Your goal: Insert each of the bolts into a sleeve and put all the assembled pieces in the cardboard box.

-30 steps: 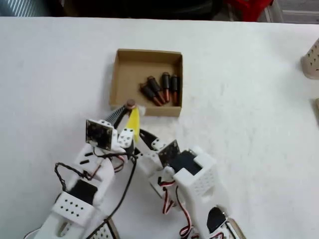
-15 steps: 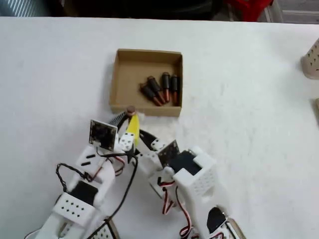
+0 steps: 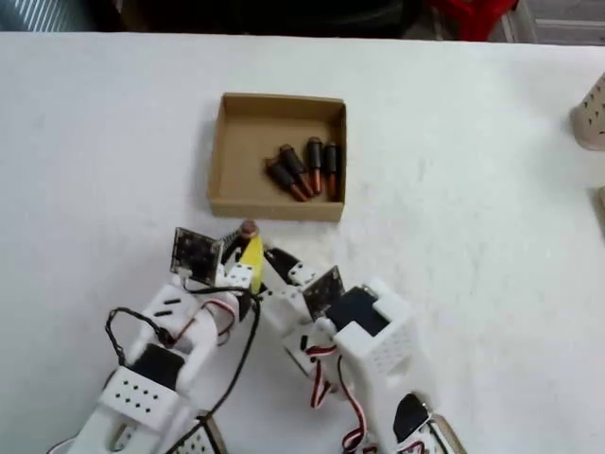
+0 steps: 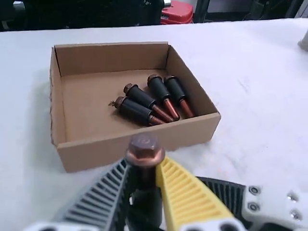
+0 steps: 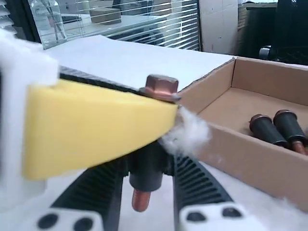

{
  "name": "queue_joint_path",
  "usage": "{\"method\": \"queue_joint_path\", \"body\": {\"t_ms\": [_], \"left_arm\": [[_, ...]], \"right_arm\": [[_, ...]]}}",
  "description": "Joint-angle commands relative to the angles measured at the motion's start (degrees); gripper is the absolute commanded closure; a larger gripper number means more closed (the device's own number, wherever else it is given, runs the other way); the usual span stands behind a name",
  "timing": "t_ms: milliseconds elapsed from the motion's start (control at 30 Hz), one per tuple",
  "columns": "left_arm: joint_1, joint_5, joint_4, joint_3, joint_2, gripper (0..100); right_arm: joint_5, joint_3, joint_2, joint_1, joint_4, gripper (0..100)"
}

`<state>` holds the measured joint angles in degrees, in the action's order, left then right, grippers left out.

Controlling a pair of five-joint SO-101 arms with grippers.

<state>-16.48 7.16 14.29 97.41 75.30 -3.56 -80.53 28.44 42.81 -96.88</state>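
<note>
The left gripper [image 3: 244, 242], one ribbed finger grey and one yellow, has drawn back from the near wall of the shallow brown cardboard box [image 3: 216, 151] and now stands a little short of it. It is clamped on a bolt, just under its head, above a black cylindrical sleeve [image 5: 147, 171]. The sleeve stands upright with the copper-coloured hex-head bolt [image 4: 145, 150] through it, head up top and tip poking out below. The right gripper [image 5: 148, 180] sits close around the lower sleeve; whether it has hold I cannot tell. To my eye the piece wants lifting clear of that near wall. Then it should go over the bare floor of the box, beside the four assembled pieces [image 3: 304, 170] in its right half, and be let go low.
</note>
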Motion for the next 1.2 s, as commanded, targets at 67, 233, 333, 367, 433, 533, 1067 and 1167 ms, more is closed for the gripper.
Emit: {"method": "queue_joint_path", "body": {"t_ms": [67,233,333,367,433,533,1067,1167], "left_arm": [[0.6,-8.5,2.3,-0.1,0.7,82],[0.7,-4.7,4.3,-0.4,0.7,63],[0.7,-3.9,3.8,-0.8,0.7,60],[0.9,-2.8,4.0,-1.7,0.8,59],[2.3,-1.5,4.3,-4.0,0.8,58],[3.7,-1.1,4.8,-7.1,0.8,57],[15.0,6.5,38.2,-37.5,0.8,57],[19.2,6.3,40.2,-37.5,0.8,61]], "right_arm": [[0.3,-0.2,-3.8,-1.6,-1.4,98.1],[0.3,-0.2,-3.8,-1.5,-1.4,98.1],[0.3,-0.2,-3.8,-1.4,-0.6,98.1],[0.4,-0.1,-3.8,-1.4,0.3,98.1],[0.4,0.0,-3.8,-1.3,1.0,98.1],[0.5,0.0,-3.8,-1.3,1.1,98.1],[0.3,0.0,-3.8,-1.4,1.4,98.1],[0.3,0.0,-3.8,-1.5,1.5,98.1]]}}
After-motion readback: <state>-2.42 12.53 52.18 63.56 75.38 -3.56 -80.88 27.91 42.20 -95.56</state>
